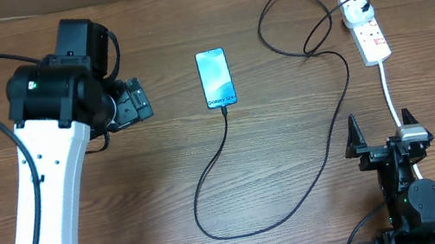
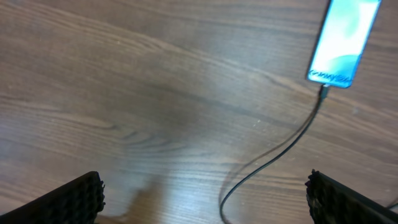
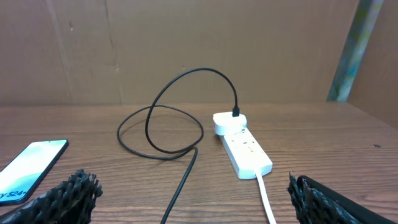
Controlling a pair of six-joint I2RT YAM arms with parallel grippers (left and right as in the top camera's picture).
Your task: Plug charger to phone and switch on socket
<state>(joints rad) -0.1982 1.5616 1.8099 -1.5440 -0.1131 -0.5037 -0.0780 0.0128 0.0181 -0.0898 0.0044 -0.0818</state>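
The phone (image 1: pixel 216 77) lies face up at mid-table with its light blue screen lit; it also shows in the left wrist view (image 2: pixel 345 40) and the right wrist view (image 3: pixel 28 165). The charger's black cable (image 1: pixel 209 176) meets the phone's bottom edge (image 2: pixel 324 93), sweeps in a wide loop and rises to a plug (image 3: pixel 230 121) seated in the white socket (image 1: pixel 368 31) at the far right. My left gripper (image 1: pixel 135 100) is open, left of the phone and holding nothing. My right gripper (image 1: pixel 381 127) is open too, short of the socket (image 3: pixel 245 149).
The socket's thick white cord (image 1: pixel 389 90) runs toward me and passes by the right arm. The charger cable coils in a loop (image 1: pixel 294 22) left of the socket. A brown wall (image 3: pixel 186 43) stands behind the wooden table (image 1: pixel 83 213).
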